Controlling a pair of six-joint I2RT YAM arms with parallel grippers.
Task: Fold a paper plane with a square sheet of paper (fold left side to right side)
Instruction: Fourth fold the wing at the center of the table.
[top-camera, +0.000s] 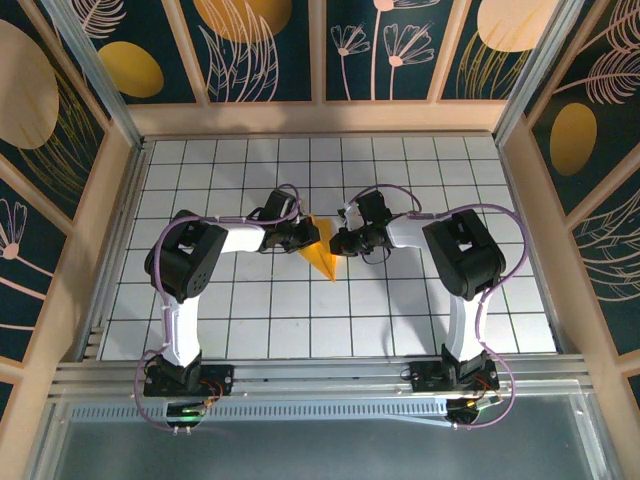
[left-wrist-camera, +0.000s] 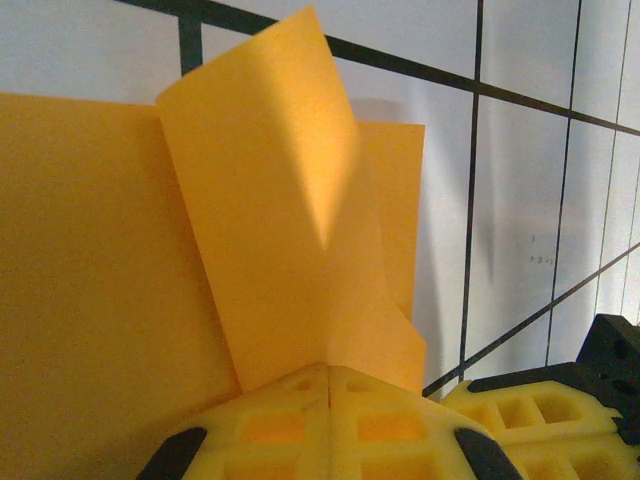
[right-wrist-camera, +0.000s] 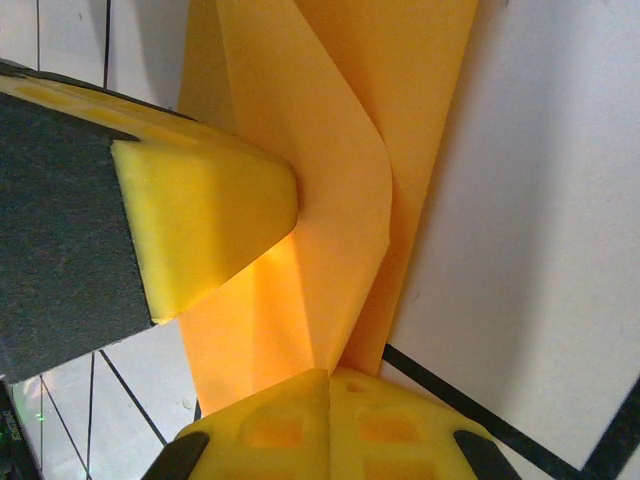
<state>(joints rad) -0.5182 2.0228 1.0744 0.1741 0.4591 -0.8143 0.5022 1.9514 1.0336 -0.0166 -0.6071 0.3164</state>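
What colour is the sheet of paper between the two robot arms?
The paper is plain orange-yellow with no pattern. The left wrist view shows it best.

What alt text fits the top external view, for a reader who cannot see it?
Over a white gridded table, the left gripper and right gripper meet, both shut on a folded orange-yellow paper pointing toward the near edge. Dark-blue patterned walls surround it.

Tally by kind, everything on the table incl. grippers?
orange-yellow paper, partly folded: 1
grippers, both shut on the paper: 2 (left gripper, right gripper)
Total: 3
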